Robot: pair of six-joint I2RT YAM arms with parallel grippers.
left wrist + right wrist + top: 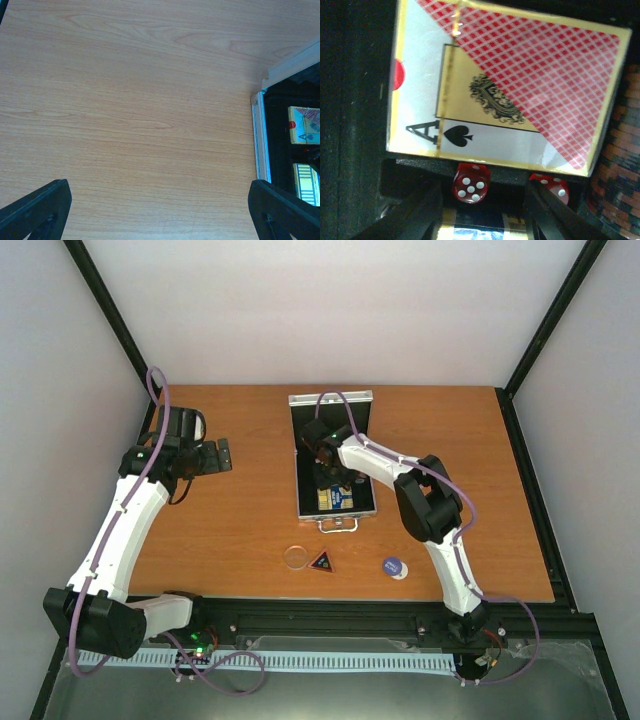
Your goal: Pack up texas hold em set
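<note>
So the small red dice (471, 183) look packed in the silver aluminium case (300, 470), right tool (482, 200) hovers part-open over them, left tool (159, 190) is wide, next grab: clear round disc (296, 557) off the wooden bench (230, 530).

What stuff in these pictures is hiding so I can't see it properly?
- chip stack: right wrist view, cut off by the picture's right edge, so it can't be counted.
- second red die: right wrist view, partly behind a finger of the right gripper.
- inside of the case: top view, mostly covered by the right arm.
- blue disc: top view, its print is too small to read.
</note>
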